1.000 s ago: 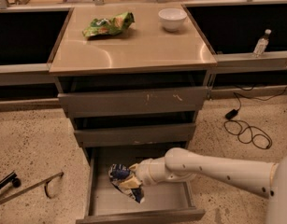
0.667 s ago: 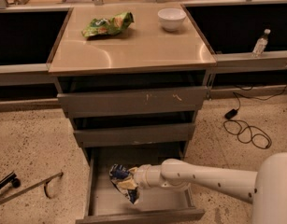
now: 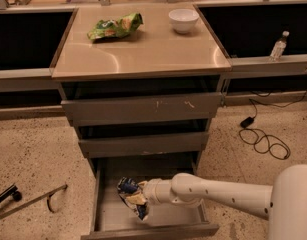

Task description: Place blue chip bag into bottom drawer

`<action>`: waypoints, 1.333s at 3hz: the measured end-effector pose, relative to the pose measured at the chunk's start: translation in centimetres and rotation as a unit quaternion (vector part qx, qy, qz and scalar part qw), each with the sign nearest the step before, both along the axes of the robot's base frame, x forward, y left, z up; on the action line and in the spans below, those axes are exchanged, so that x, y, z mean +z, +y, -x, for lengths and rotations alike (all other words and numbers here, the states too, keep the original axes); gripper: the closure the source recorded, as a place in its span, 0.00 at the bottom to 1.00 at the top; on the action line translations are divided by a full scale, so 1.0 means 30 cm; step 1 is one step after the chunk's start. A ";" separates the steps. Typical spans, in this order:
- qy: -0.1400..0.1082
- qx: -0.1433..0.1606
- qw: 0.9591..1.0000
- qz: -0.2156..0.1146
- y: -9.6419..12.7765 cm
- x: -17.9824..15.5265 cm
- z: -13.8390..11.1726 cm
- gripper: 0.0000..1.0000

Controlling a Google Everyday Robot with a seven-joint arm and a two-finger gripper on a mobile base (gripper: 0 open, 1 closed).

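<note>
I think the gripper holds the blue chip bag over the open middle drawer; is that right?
Not quite: the camera view shows the gripper holding the blue chip bag over the open bottom drawer, not the middle one.

Tan cabinet top (image 3: 143,54) bears a green snack bag (image 3: 115,27) and white bowl (image 3: 183,20); end effector (image 3: 144,196), seemingly, inside bottom drawer (image 3: 153,231).

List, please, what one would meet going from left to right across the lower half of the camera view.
Black-handled tool on the floor → left wall of the bottom drawer → blue chip bag → gripper, at the bag's right side over the drawer → black cable on the floor.
</note>
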State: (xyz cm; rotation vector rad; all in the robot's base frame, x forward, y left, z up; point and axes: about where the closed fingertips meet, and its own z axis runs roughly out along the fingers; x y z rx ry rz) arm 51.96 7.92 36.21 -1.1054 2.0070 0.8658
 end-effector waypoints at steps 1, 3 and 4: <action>0.000 0.004 1.000 0.000 0.044 -0.070 -0.065 1.00; -0.010 -0.027 0.999 0.039 0.072 -0.265 -0.339 1.00; 0.009 -0.055 0.996 0.064 0.007 -0.378 -0.423 1.00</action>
